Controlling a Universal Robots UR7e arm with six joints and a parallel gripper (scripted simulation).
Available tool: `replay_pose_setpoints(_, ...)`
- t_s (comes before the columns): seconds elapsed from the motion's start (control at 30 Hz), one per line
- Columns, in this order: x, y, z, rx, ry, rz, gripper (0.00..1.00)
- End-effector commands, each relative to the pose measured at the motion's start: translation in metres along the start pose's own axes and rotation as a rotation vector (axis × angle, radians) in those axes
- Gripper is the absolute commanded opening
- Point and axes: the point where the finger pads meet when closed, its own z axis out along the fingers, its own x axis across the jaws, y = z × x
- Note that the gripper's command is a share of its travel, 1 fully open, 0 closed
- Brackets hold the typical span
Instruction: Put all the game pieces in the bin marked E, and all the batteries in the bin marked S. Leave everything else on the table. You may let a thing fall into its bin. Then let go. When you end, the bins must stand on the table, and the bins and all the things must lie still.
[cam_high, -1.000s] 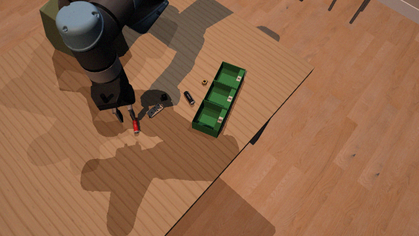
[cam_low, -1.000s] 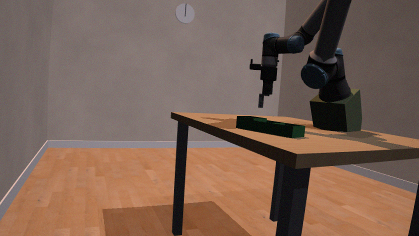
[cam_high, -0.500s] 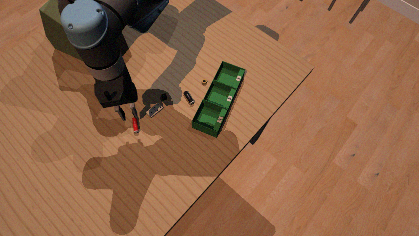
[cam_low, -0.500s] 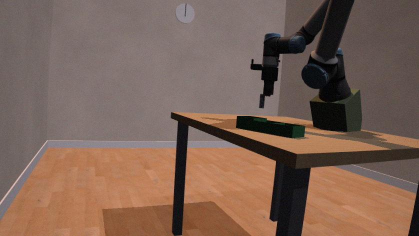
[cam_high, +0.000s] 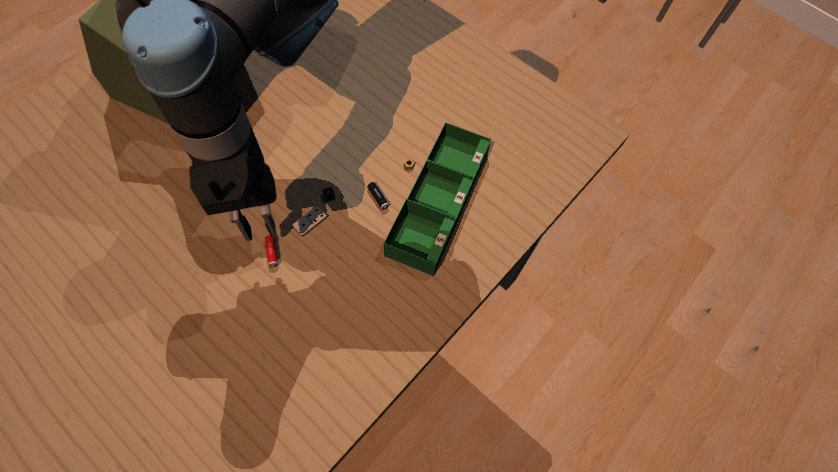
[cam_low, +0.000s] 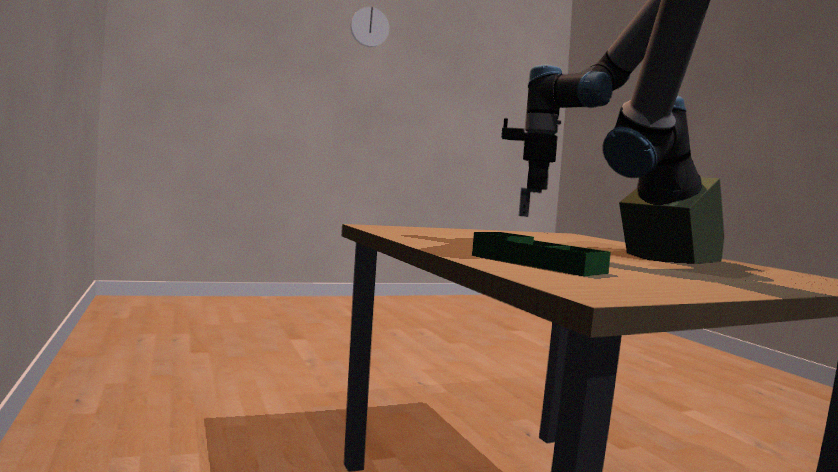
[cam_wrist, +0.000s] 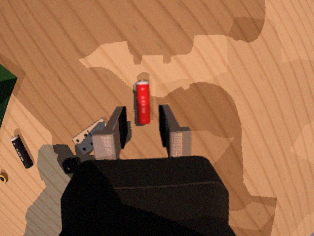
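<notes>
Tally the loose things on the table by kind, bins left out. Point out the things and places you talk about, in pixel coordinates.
Batteries: 2 (red battery (cam_high: 270, 250) (cam_wrist: 143, 102), black battery (cam_high: 378, 195) (cam_wrist: 21, 152))
Domino (cam_high: 310, 221) (cam_wrist: 90, 137): 1
Nut (cam_high: 409, 168) (cam_wrist: 2, 180): 1
Small dark piece (cam_high: 327, 194) (cam_wrist: 70, 165), kind unclear: 1
Total: 5
</notes>
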Motion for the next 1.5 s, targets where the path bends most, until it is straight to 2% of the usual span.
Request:
replay_pose_setpoints(0.0, 0.000, 0.000, 0.000, 0.001, 0.000, 0.000, 0.60)
replay_pose_setpoints(0.47, 0.000, 0.000, 0.000, 0.001, 0.000, 0.000, 0.60)
replay_pose_setpoints(0.9, 0.001, -0.002, 0.052, 0.001, 0.000, 0.000, 0.60)
replay_pose_setpoints(0.97, 0.001, -0.002, 0.052, 0.001, 0.000, 0.000, 0.60)
replay_pose_setpoints(1.07, 0.001, -0.003, 0.062, 0.001, 0.000, 0.000, 0.60)
replay_pose_setpoints(1.47, 0.001, -0.003, 0.062, 0.001, 0.000, 0.000, 0.60)
